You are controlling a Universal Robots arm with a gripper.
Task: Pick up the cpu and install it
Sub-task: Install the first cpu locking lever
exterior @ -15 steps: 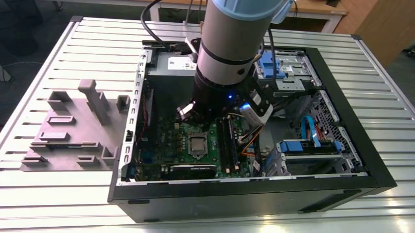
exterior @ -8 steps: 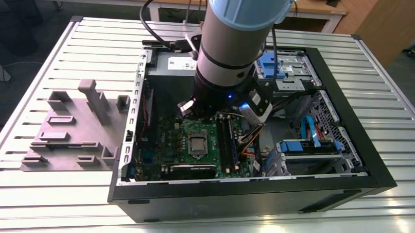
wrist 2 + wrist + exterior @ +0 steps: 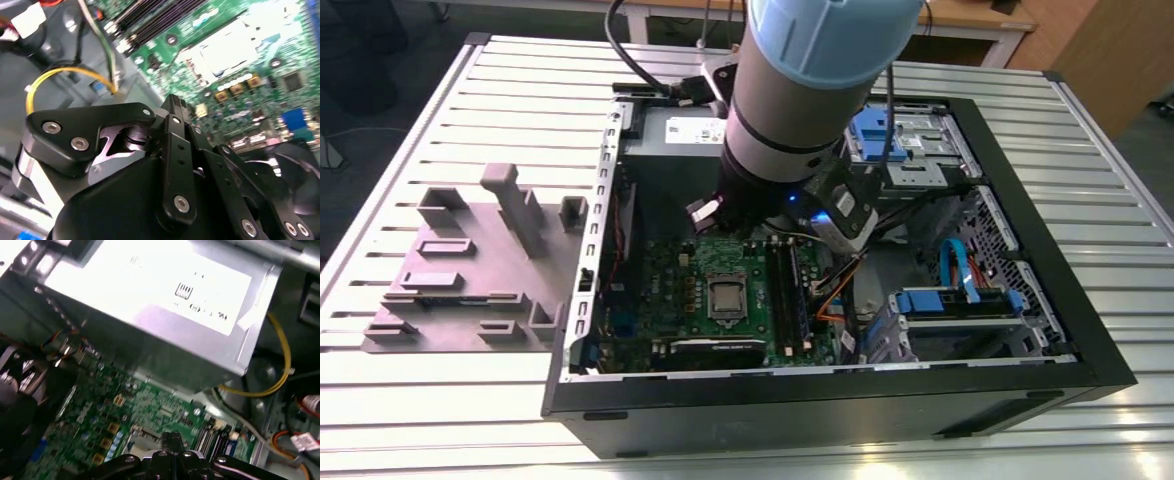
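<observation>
In the exterior view a silver-grey square, the cpu [image 3: 724, 294], lies flat inside the socket frame on the green motherboard [image 3: 670, 268] in the open computer case. My arm [image 3: 790, 120] reaches down into the case just behind the socket. In both wrist views my gripper [image 3: 176, 104] [image 3: 172, 438] hangs a little above the board with its black fingertips pressed together and nothing visible between them. The socket area shows as a bright pale square [image 3: 226, 46] beyond the fingertips.
The silver power supply box [image 3: 150, 300] stands close behind the gripper. Yellow cables [image 3: 65, 75] and black memory slots [image 3: 785, 285] lie beside the socket. Blue drive brackets [image 3: 961, 300] fill the case's side at the exterior view's right. A grey parts fixture [image 3: 480, 260] sits on the table.
</observation>
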